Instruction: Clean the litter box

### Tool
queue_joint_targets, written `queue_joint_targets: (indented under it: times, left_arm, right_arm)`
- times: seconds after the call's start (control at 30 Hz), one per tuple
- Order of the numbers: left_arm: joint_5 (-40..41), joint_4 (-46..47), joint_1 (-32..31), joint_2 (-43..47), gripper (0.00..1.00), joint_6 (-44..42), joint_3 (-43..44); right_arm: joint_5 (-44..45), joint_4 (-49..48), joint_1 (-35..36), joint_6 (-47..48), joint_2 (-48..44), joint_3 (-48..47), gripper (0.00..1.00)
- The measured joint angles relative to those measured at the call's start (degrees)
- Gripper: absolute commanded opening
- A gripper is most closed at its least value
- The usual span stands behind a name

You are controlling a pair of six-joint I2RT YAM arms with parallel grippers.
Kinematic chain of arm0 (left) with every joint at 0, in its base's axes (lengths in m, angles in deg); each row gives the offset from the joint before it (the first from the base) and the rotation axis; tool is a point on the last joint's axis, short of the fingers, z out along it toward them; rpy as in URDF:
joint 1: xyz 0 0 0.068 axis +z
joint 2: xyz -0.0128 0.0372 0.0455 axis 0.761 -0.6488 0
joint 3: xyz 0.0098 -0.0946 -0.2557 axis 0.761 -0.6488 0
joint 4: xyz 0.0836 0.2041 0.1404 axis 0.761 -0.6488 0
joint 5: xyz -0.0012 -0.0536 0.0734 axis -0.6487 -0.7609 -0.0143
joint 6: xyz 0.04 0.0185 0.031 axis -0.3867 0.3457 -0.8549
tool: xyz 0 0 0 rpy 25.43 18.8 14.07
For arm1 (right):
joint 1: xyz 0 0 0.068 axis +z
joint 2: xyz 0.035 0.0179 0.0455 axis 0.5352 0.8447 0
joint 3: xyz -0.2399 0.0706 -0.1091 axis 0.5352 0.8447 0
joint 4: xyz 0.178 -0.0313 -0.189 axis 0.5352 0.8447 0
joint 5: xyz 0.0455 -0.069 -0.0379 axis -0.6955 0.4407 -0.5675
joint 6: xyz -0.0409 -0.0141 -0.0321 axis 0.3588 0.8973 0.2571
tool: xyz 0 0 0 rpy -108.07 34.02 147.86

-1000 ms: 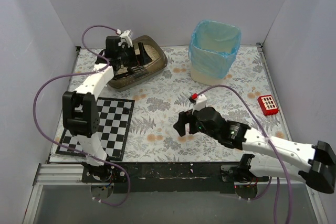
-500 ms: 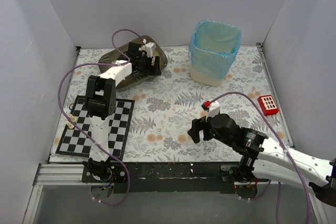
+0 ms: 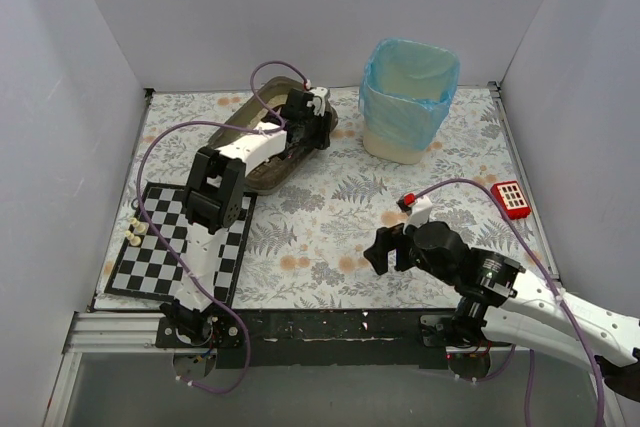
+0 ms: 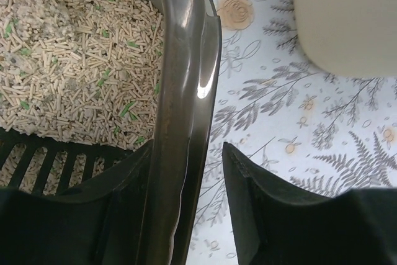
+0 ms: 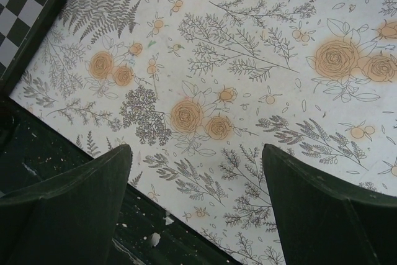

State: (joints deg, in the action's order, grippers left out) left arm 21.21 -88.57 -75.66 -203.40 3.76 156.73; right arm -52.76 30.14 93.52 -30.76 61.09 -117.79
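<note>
The litter box point(image 3: 272, 173) is seen at 11 o'clock on the tabletop point(image 3: 330, 222), its rim point(image 4: 186, 91) straddled narrowly by the left jaws, though a firm clamp cannot be told, while the right jaws are held wide and empty at 5 o'clock.

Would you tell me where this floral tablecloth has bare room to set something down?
Free: centre, between black-and-white checkered mat and right gripper; right side, between blue-bagged beige bin and red block. Crowded: where left gripper straddles the dark brown plastic litter box.
</note>
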Motion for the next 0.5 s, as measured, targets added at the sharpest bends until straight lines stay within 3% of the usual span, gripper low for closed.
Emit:
queue_joint_targets:
  times: [0.5]
  left_arm:
    - [16.79, -2.23, -10.43, -3.54, 0.34, 18.86, 6.78]
  right_arm:
    - [0.31, 3.43, -0.02, -3.76, -4.87, 1.38, 0.93]
